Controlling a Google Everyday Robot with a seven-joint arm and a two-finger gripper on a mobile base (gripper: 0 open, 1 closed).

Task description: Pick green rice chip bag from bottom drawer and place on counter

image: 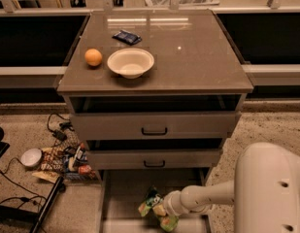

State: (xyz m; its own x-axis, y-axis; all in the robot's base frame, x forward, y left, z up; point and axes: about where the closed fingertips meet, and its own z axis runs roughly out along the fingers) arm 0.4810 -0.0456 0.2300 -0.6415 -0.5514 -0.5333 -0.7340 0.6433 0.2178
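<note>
The green rice chip bag [154, 209] is crumpled, bright green with white and orange patches, over the floor of the open bottom drawer [125, 193]. My gripper [165, 208] reaches in from the lower right on a white arm and its tip is right at the bag, which hides the fingers. The bag looks tilted and partly lifted against the gripper's end. The counter [198, 57] is the glossy grey-brown top of the cabinet above.
On the counter stand a white bowl [130, 62], an orange [93, 57] and a small dark blue packet [126, 37]. Two upper drawers with black handles [154, 130] are partly open above the bottom drawer. Cables and clutter [62, 154] lie on the floor at left.
</note>
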